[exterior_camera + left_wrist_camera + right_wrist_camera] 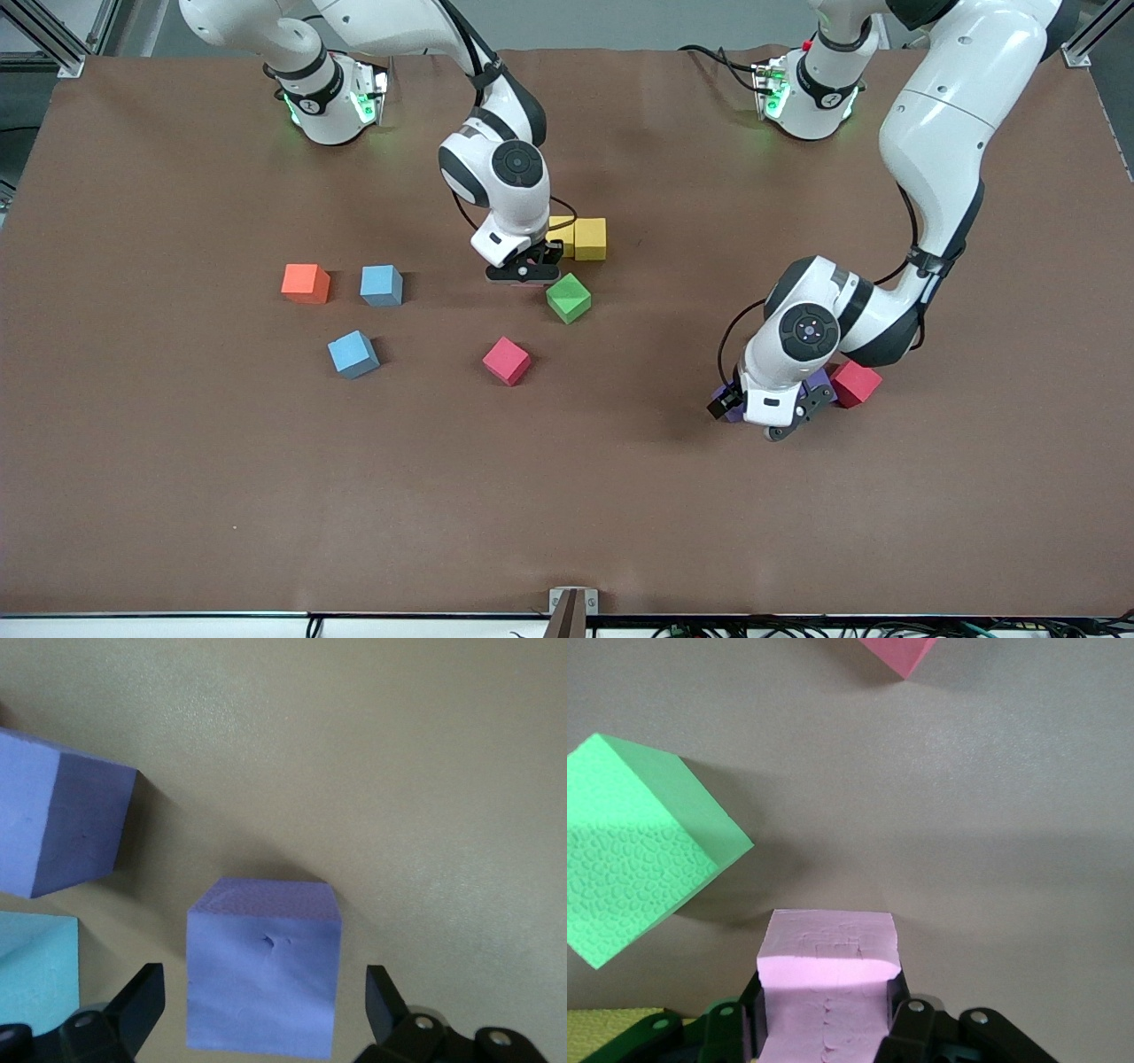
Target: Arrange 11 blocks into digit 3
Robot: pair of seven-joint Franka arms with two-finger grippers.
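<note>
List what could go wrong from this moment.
The right end effector, shut on a pink block, sits close to the green block and the yellow blocks; setting down could nudge them. The left end effector is open around a purple block, with a second purple block nearby that its fingers might bump.

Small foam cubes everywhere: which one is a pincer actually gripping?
The pale pink foam cube, clamped in the right pincer beside the green foam cube. The rest lie loose.

Right tool [524,270] beside green block [568,297]; left tool [769,409] over purple blocks [819,383].
</note>
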